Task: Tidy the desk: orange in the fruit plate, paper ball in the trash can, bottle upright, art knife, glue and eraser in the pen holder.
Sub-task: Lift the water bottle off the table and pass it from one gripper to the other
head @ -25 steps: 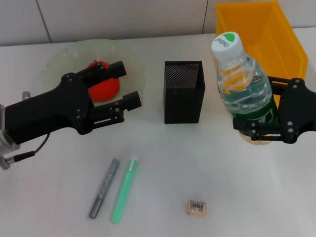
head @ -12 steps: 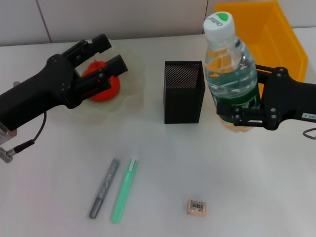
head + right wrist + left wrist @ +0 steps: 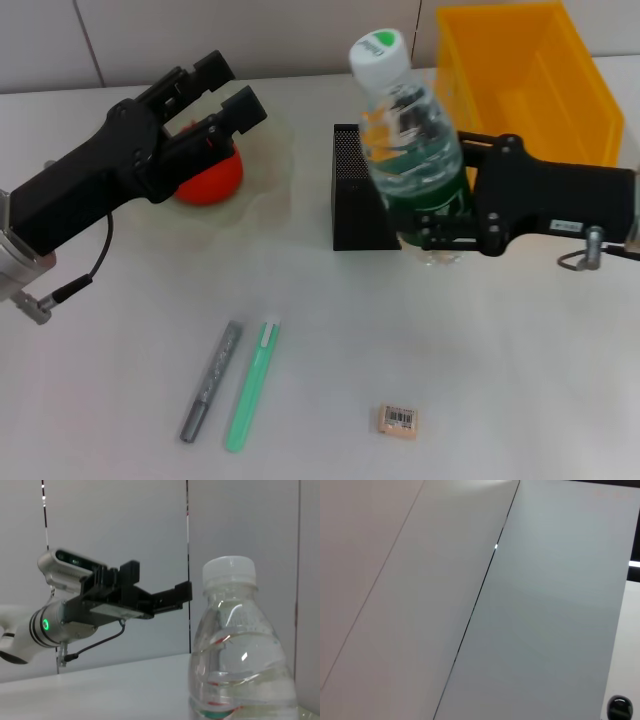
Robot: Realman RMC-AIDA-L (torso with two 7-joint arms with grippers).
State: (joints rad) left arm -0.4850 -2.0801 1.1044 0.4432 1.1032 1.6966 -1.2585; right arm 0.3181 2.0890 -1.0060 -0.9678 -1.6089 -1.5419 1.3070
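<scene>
My right gripper point(image 3: 432, 198) is shut on the clear bottle point(image 3: 407, 140), which hangs upright with a slight lean, just in front of the black mesh pen holder point(image 3: 356, 205) and hiding part of it. The bottle point(image 3: 231, 655) fills the lower right of the right wrist view. My left gripper point(image 3: 238, 82) is open above the far side of the pale-green fruit plate point(image 3: 268, 205). The orange point(image 3: 211, 179) lies in that plate. A grey art knife point(image 3: 210, 381) and green glue point(image 3: 252, 385) lie side by side near the front. The eraser point(image 3: 398, 419) lies front centre. The paper ball is out of view.
The yellow trash can point(image 3: 528, 70) stands at the back right, behind my right arm. The left wrist view shows only wall panels. The right wrist view shows the left gripper point(image 3: 150, 592) farther off.
My right gripper has carried the bottle leftward from beside the trash can to in front of the pen holder. My left gripper has moved farther back and up over the plate.
</scene>
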